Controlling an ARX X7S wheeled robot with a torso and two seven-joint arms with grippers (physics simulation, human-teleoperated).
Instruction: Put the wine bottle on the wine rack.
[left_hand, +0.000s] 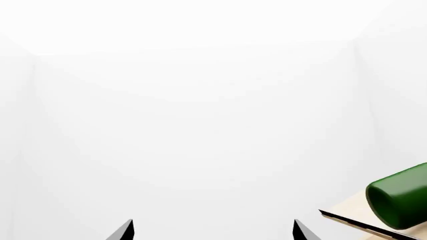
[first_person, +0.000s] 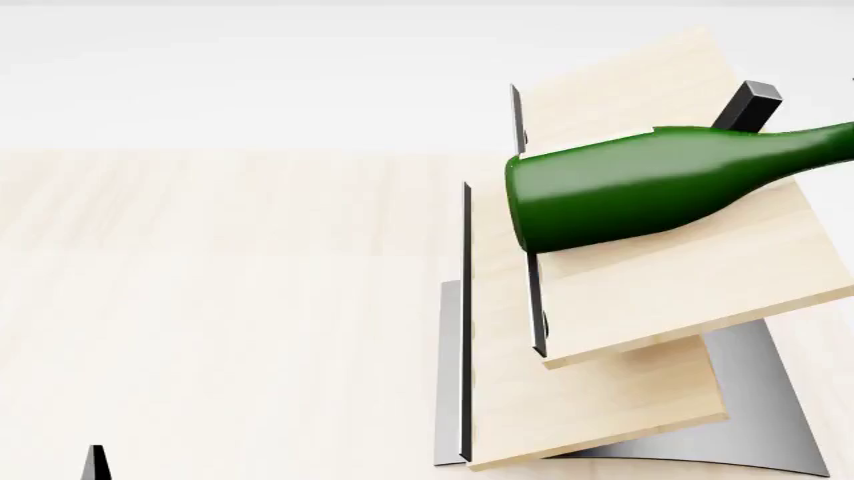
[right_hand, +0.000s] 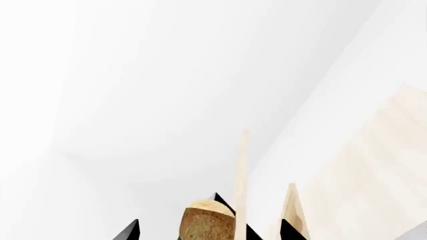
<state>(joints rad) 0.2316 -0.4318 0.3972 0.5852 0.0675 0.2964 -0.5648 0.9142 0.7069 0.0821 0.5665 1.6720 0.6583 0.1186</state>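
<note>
The left gripper (left_hand: 213, 231) hangs with fingers spread on nothing, the dark-green glass wine bottle (first_person: 641, 190) off beyond its right finger, clear of it. That bottle lies on its side across a slanted pale-wood board of the stepped wine rack (first_person: 601, 410); placing looks done, so next comes a careful retreat. The right gripper (right_hand: 210, 231) is spread too, the tan cork stopper (right_hand: 207, 222) between its tips (contact unclear).
</note>
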